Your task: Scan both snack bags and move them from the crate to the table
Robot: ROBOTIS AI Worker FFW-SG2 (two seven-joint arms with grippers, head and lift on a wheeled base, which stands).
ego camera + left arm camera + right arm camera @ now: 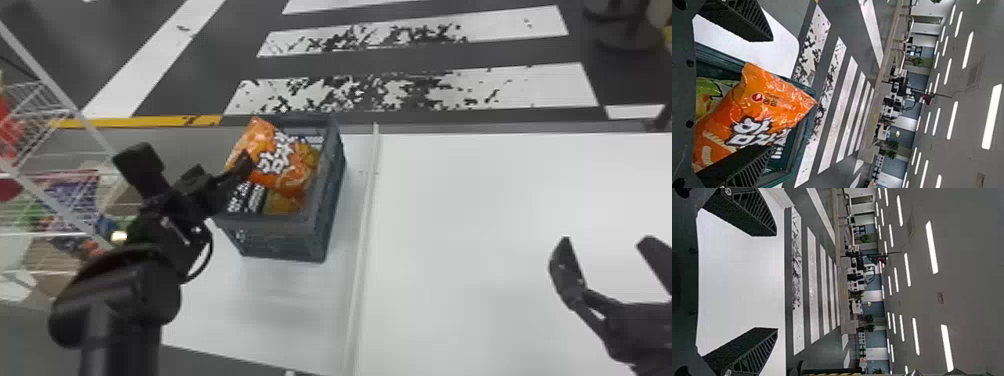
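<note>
white table, crate (orange snack bag inside), striped floor, lit ceiling

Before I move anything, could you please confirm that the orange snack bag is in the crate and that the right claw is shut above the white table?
Not quite: the right claw is open, its fingers spread wide apart in the head view. It is above the white table, and the orange snack bag is in the crate, as you say.

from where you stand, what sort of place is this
Probably an indoor demo or test hall: painted crosswalk stripes, rows of ceiling lights and wire shelves holding colourful packets.
</note>
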